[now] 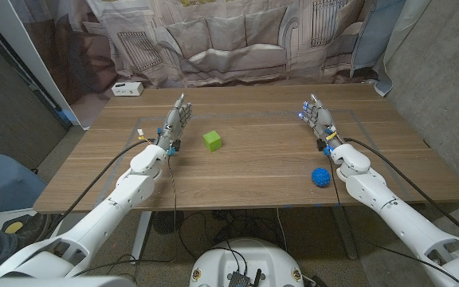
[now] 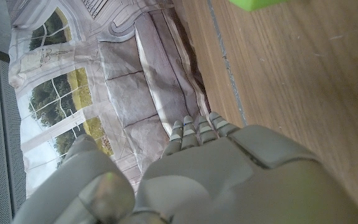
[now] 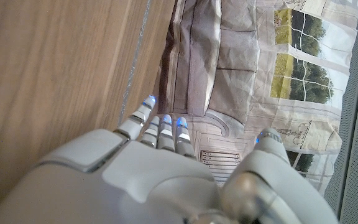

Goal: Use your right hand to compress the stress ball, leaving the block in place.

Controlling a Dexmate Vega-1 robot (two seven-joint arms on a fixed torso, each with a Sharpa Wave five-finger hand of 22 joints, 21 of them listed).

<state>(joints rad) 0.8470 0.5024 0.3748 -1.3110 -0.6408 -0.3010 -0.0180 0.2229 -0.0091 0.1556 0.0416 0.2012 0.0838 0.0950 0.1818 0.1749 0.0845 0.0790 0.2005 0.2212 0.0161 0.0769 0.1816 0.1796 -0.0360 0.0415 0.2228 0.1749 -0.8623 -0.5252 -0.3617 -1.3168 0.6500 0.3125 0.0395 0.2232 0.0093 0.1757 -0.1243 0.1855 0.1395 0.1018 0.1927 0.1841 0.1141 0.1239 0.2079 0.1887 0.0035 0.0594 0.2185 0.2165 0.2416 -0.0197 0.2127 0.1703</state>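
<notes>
Stress ball [image 1: 319, 176], blue, lies on the table [image 1: 253, 175] at lower right, well below the right hand [image 1: 318, 117], whose fingers [image 1: 311, 108] seem extended, holding nothing. Green block [image 1: 212, 141] sits centre frame, beside the empty left hand [image 1: 175, 121].

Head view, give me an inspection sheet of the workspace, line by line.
Surface: wooden table, faint tape lines on it.
Job's things: blue stress ball near the right forearm; green block mid-table, apart from both hands.
Clutter: white box at the far left corner.
Hands: left hand and right hand open, holding nothing.
Cables: black cables along both forearms.
Surroundings: printed backdrop of a sofa behind the table.
</notes>
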